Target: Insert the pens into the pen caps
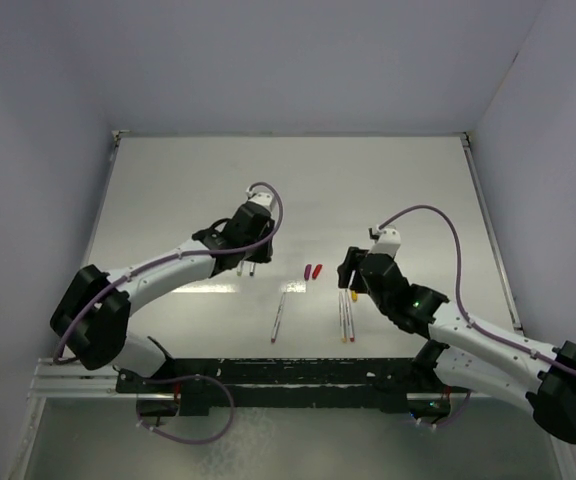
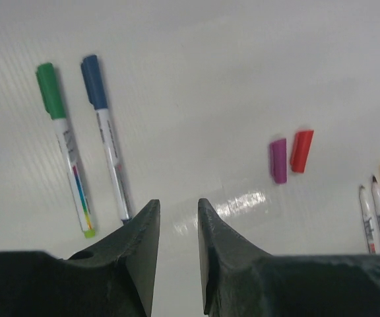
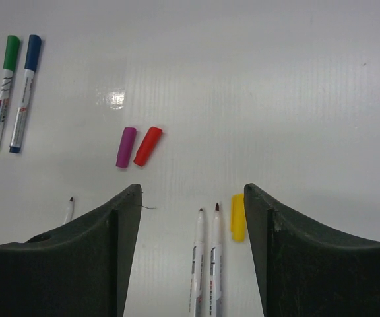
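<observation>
Two uncapped pens (image 3: 215, 264) and a yellow cap (image 3: 238, 216) lie framed between the right gripper's (image 3: 191, 191) wide-parted jaws. The left gripper (image 2: 179, 205), slightly parted and empty, hovers beside two capped pens (image 2: 109, 145).

Top external: sitting high behind the arm bases (image 1: 158, 385), looking steeply down, taking in the whole table (image 1: 298, 190) from afar. Left wrist: riding low, looking obliquely across the surface past the left gripper (image 2: 177, 203); right wrist: looking less steeply down past the right gripper (image 3: 191, 188). Both wrist views are sharing, close up, the magenta cap (image 2: 278, 160), red cap (image 2: 301, 150) and green-capped pen (image 2: 63, 142).
</observation>
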Available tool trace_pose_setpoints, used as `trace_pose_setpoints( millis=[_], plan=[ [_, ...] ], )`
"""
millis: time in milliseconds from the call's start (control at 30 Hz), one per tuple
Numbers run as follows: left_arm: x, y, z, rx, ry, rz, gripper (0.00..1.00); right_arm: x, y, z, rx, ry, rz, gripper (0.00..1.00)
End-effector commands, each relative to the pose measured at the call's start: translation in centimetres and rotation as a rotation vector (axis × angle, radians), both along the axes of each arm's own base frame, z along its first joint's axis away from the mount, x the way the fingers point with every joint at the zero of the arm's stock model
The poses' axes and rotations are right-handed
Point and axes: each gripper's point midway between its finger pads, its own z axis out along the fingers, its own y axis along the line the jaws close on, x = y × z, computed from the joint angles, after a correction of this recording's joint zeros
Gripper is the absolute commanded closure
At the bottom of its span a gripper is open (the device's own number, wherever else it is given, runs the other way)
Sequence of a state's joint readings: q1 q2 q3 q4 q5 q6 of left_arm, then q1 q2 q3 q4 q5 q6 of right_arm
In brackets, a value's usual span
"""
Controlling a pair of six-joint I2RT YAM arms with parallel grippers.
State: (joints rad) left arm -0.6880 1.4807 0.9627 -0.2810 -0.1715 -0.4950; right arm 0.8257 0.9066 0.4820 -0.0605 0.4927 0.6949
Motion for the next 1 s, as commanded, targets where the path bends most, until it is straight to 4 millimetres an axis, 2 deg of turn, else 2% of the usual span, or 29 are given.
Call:
trace_pose_setpoints(
  millis=[0,167,300,533,733,967],
  plan=[
    [-4.3,-1.1,-0.4,0.047,0.020,-0.102,0.68,0.5,-2.1,1.0,-0.028,-0.042,-0.105,0.33],
    [-8.5,-1.3,-1.6,0.056,0.078,-0.138,0.68,0.3,-2.9,1.0,-0.036,-0.048,-0.127,0.34],
    [-10.8,-1.4,-2.1,0.046,0.109,-0.154,0.68,0.1,-3.1,0.8,-0.017,-0.047,-0.140,0.35],
    [-14.2,-3.4,-2.9,0.030,0.143,-0.206,0.61,0.0,-2.9,0.8,0.007,-0.052,-0.131,0.36],
    [-15.0,-4.6,-4.5,0.070,0.163,-0.209,0.59,-0.1,-2.6,0.8,0.017,-0.047,-0.115,0.37],
    [-14.6,-4.3,-5.5,0.146,0.171,-0.169,0.58,-0.3,-2.5,0.8,0.039,-0.062,-0.102,0.39]
  ],
)
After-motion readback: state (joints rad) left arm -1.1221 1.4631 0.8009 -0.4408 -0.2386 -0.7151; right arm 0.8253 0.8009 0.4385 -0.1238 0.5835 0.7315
